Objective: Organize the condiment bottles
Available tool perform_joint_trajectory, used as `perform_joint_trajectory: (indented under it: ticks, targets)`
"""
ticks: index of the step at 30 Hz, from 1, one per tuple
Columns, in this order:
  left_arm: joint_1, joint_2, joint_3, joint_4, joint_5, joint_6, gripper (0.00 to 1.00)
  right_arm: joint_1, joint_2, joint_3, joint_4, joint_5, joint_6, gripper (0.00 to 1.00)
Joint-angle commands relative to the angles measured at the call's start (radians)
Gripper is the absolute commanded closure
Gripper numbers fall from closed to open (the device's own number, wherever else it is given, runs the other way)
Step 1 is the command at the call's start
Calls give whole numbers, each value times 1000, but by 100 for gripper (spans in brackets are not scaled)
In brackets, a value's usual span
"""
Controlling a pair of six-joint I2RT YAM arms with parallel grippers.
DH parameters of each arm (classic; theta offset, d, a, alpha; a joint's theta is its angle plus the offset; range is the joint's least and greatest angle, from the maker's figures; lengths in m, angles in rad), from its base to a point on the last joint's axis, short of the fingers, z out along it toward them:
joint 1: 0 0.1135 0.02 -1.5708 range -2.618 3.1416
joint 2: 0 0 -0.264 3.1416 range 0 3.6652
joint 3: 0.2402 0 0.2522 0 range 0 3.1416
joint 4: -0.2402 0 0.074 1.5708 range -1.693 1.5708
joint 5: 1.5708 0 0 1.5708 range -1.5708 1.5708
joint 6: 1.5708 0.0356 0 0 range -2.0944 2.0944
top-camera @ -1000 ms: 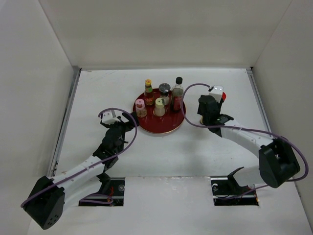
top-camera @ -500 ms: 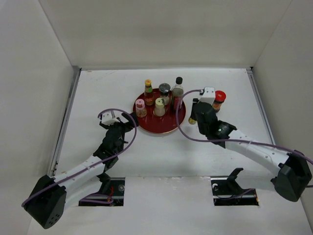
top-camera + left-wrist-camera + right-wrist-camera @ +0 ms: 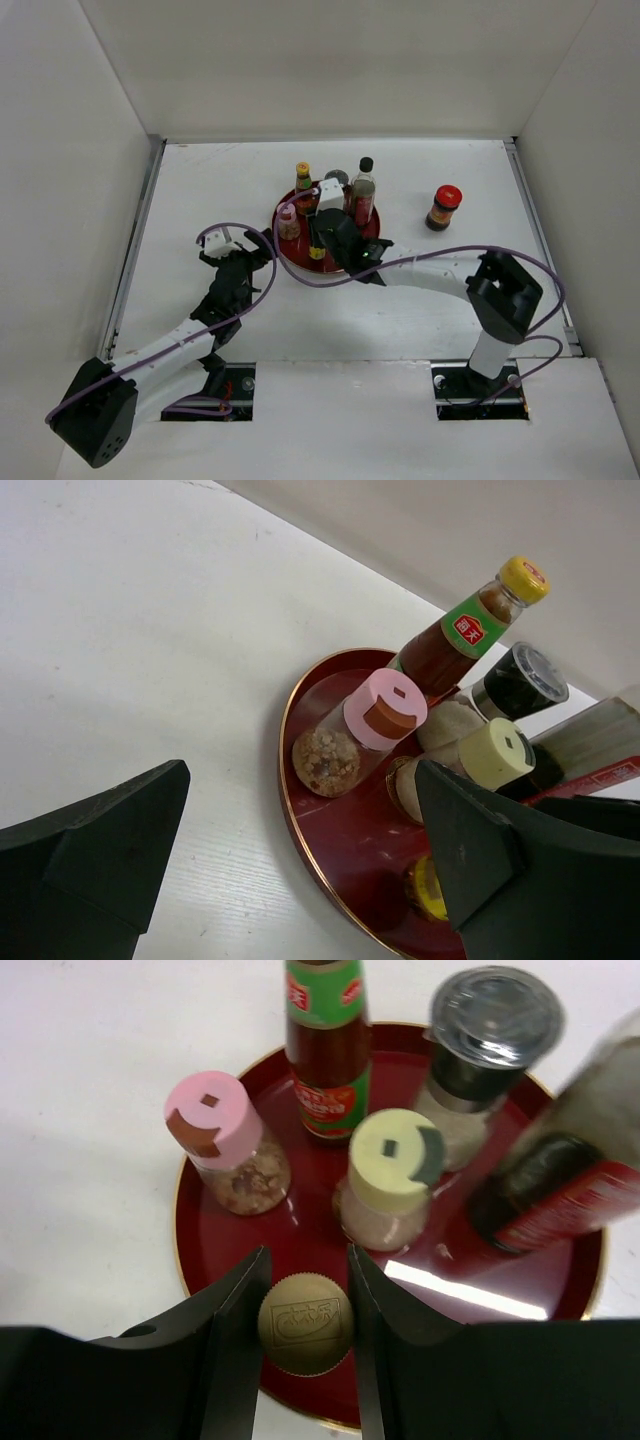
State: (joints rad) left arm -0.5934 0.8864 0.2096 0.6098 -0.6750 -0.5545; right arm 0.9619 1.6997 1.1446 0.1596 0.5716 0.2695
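Yellow-capped bottle (image 3: pixel 305 1325) between right jaws

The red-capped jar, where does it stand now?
In the top view the red-capped jar stands alone on the table, right of the red tray, outside it.
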Motion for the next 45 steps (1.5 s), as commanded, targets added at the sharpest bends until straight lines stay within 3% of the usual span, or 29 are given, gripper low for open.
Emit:
perform_joint_trajectory:
  ticks: [1, 8, 11, 13, 19, 23, 25, 29, 31, 33, 35, 37, 41, 45]
  targets:
    - [4, -15, -6, 51, -9, -10, 0, 5, 49, 101, 155, -3, -33, 61]
    - [4, 3, -1, 57, 9, -10, 0, 10, 143, 138, 186, 2, -39, 56]
    - [7, 32, 7, 56, 11, -10, 0, 18, 146, 126, 192, 11, -47, 46]
    - [4, 23, 7, 56, 15, -10, 0, 18, 138, 119, 179, 10, -49, 30]
    - [10, 16, 4, 54, 15, -12, 0, 30, -1, 58, 161, 11, -53, 14]
    - [11, 16, 1, 54, 14, -12, 0, 16, -200, -70, 181, 14, -39, 11]
    - [5, 25, 8, 50, 17, -12, 0, -42, -319, -167, 207, 45, -24, 17]
    - [2, 25, 8, 51, 17, -12, 0, -256, -486, -337, 209, 140, 43, 61]
    - [4, 25, 8, 48, 20, -13, 0, -397, -508, -377, 170, 165, 77, 63]
    - [-3, 13, 8, 45, 31, -13, 0, -507, -486, -376, 127, 172, 99, 52]
    - [-3, 8, 8, 47, 38, -13, 0, -606, -425, -333, 75, 145, 96, 21]
    - [-1, 25, 8, 50, 40, -13, 0, -660, -362, -278, 32, 97, 88, 0]
    - [-3, 29, 16, 50, 61, -13, 0, -680, -252, -194, 3, 13, 70, 0]
    - [5, 32, 11, 53, 61, -15, 0, -700, -190, -166, -17, 24, 73, 0]
